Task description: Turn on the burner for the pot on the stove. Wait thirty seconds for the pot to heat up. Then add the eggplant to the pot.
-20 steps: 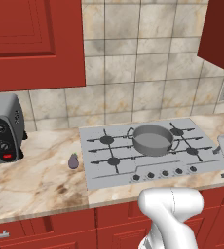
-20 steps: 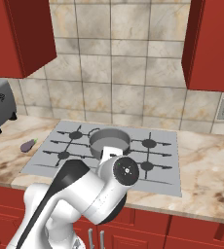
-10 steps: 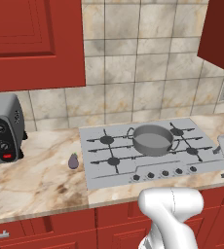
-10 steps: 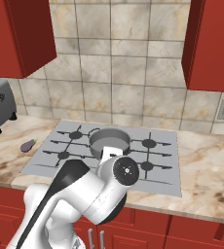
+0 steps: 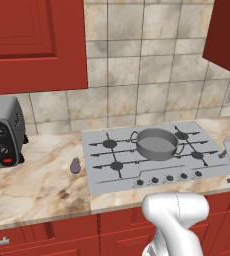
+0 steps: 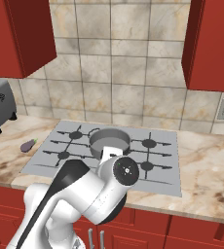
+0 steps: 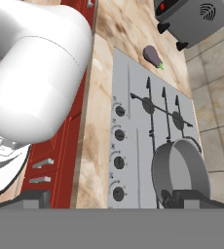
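Eggplant: lay on counter beside stove; likely light, smooth, slippery; best grasped across its middle.
Pot: sat on stove.
Gripper: stood wide, empty.

pot: wide shallow grey metal, upright, empty, on the centre burner grate in the stove's middle.
stove: flat light-grey cooktop, black grates, dark knobs along near edge.
eggplant: small dark purple, on the counter just left of the stove.

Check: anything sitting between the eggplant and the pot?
Only stove surface with black burner grates; the eggplant lies on the counter left of it, the pot right. Left base view.
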Robot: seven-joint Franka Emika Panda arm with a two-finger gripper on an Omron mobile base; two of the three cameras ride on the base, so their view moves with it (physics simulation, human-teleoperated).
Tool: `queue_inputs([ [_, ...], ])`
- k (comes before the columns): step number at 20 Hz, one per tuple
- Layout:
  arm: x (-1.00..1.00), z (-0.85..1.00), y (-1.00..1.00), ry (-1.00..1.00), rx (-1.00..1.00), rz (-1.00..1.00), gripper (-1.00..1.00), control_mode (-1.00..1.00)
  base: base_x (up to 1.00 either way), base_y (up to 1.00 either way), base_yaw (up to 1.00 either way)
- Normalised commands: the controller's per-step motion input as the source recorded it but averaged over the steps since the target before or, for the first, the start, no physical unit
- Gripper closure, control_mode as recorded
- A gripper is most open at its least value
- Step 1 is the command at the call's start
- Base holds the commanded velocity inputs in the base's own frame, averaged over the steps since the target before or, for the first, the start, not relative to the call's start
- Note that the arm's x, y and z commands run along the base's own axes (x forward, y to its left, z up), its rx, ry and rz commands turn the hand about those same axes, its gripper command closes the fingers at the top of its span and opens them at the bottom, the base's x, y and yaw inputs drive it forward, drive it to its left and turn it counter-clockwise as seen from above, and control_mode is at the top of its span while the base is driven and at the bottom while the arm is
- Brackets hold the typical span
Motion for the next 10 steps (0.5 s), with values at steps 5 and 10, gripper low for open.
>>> queue_inputs([
  [5, 0.0, 0.0, 0.0, 0.0, 0.0, 0.0, -1.0, -1.0, 0.0, 0.0, 0.0],
  [10, 0.0, 0.0, 0.0, 0.0, 0.0, 0.0, -1.0, -1.0, 0.0, 0.0, 0.0],
])
